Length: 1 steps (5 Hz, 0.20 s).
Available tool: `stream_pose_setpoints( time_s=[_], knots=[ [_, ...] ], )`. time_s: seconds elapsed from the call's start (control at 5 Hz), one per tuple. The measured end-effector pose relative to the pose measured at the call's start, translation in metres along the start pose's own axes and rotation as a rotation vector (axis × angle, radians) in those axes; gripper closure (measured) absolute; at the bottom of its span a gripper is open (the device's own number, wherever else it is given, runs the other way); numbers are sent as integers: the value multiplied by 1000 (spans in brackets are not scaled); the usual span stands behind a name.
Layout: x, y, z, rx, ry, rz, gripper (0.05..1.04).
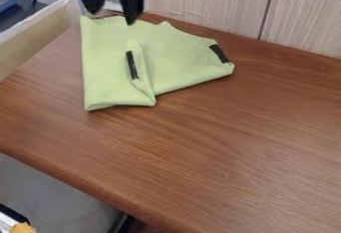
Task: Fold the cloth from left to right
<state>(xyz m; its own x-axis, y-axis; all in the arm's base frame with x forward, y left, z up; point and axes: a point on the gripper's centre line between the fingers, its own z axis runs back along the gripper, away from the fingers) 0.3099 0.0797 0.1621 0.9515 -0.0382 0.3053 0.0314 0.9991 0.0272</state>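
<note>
My tool [113,17] hangs over the cloth's far edge, fingers spread, pinching nothing. The cloth [103,67] lies on the worktop [220,152] near the wall [206,5]. It looks partly folded to me: a narrow flap [138,65] lies mid-cloth, but the uneven layers need squaring.

1 cloth [106,67], 2 black patches [219,54], 1 gripper [112,17], 1 table [220,147]

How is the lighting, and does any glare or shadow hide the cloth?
Camera view: soft, diffuse light; a faint pale sheen on the lower right of the table, clear of the green cloth; a thin shadow along the cloth's near edge, hiding none of it.
</note>
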Motion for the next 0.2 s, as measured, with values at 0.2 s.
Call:
stream_pose_setpoints(
  time_s=[0.2],
  knots=[
    [-1, 0, 1, -1, 0, -1, 83]
  ],
)
